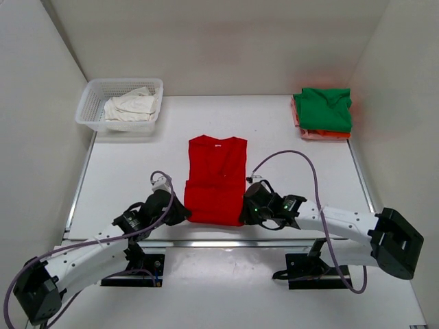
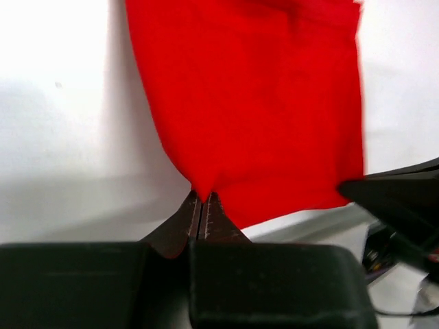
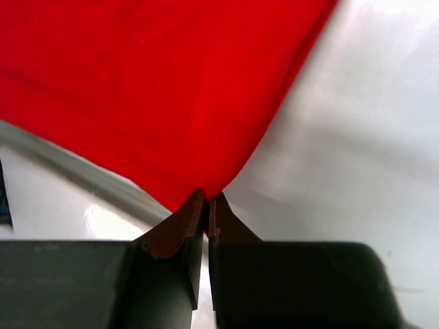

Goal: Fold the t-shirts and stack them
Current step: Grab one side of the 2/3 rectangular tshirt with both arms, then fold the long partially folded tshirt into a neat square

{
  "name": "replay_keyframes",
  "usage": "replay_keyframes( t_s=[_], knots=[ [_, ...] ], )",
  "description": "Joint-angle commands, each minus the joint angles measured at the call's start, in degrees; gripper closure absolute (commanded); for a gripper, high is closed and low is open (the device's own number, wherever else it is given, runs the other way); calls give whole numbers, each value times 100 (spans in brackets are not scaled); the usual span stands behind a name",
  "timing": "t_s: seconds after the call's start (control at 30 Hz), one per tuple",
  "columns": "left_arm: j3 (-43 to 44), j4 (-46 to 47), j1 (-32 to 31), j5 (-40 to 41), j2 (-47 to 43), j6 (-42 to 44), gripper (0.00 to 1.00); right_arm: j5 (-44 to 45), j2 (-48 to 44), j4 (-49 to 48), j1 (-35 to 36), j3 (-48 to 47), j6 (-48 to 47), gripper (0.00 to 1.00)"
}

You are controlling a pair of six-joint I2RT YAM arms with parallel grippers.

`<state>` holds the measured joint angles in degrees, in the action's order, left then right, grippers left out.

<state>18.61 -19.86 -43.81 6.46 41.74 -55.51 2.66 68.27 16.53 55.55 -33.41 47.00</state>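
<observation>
Red cloth is pinched at both near corners. The left tool [image 2: 203,199] is clenched on the near-left hem corner of the red t-shirt [image 1: 217,179], and the right tool [image 3: 207,199] is clenched on its near-right corner, each pair of jaws pressed together with fabric bunched between them. Both arms reach in low from the near edge of the white counter [image 1: 137,168], flanking the shirt without covering it. The shirt lies in the middle of the counter, its near end held up off it, as a tall, narrow rectangle, sleeves folded in, collar at the far end. Farther off, at the far left, a white mesh basket [image 1: 92,96] holds a crumpled off-white t-shirt [image 1: 130,107]. At the far right, a folded green t-shirt [image 1: 324,108] rests on a salmon-pink t-shirt [image 1: 322,135]. Four shirts, one basket and two tools can be counted.
</observation>
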Motion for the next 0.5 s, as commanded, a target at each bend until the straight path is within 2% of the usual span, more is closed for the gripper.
replay_keyframes(
  t_s=[0.0,0.13,0.3,0.47],
  knots=[
    [265,-501,-478,258,10,-162,100,32,-279,569,298,-25,221,100],
    [704,-423,-173,206,-7,92,100,78,-682,851,308,-280,240,100],
    [1372,-291,557,-389,308,488,100,-940,-833,1088,-815,-789,-418,99],
    [1970,42,1374,-962,1195,760,100,-1750,-500,1317,-1950,-1483,-1165,100]
  ],
)
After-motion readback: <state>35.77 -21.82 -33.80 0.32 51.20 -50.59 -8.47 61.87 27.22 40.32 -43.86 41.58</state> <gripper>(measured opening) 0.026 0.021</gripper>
